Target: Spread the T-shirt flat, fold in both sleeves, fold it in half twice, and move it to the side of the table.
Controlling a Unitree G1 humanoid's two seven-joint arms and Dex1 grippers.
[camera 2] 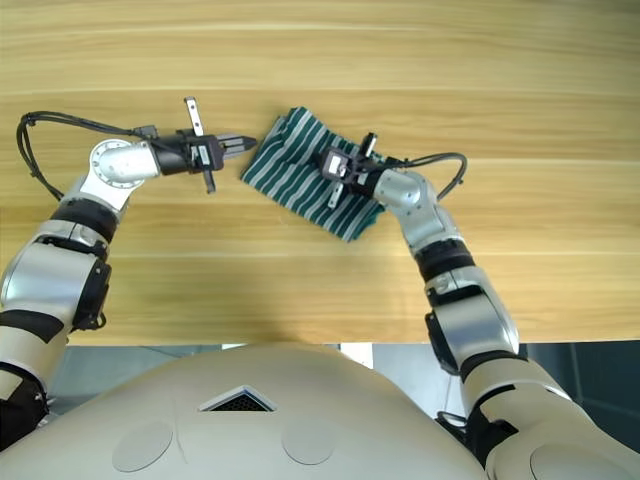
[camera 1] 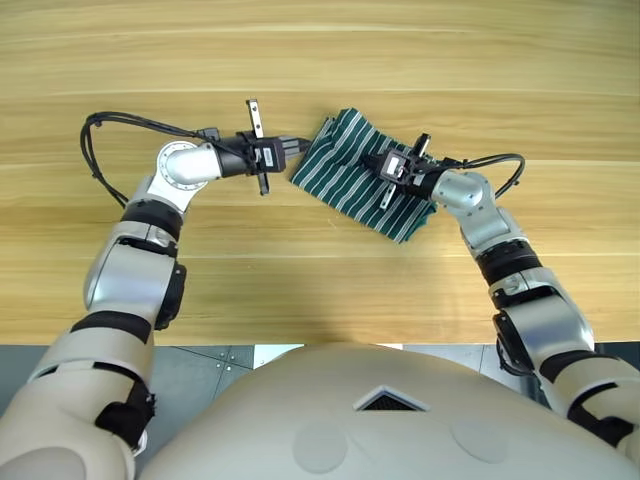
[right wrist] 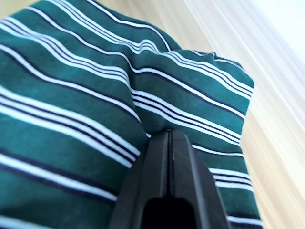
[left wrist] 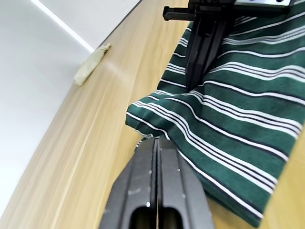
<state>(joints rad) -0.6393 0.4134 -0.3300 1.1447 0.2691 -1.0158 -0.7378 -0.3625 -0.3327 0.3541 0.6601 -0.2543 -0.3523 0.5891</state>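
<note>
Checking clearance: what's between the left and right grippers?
Only the folded green, white-striped T-shirt on the light wooden table; the left eye view shows it.

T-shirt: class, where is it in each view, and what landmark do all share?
Left eye view: T-shirt upper middle, slightly right.
Right eye view: T-shirt upper middle, slightly left.
Left wrist view: T-shirt directly ahead of left gripper.
Right wrist view: T-shirt directly ahead of right gripper.
Landmark: the wooden table.

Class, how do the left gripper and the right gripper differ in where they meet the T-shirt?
The left gripper sits at the T-shirt edge, above bare table; the right gripper rests on the shirt's middle, where cloth puckers. The left points rightward, the right leftward. Both are shut.
</note>
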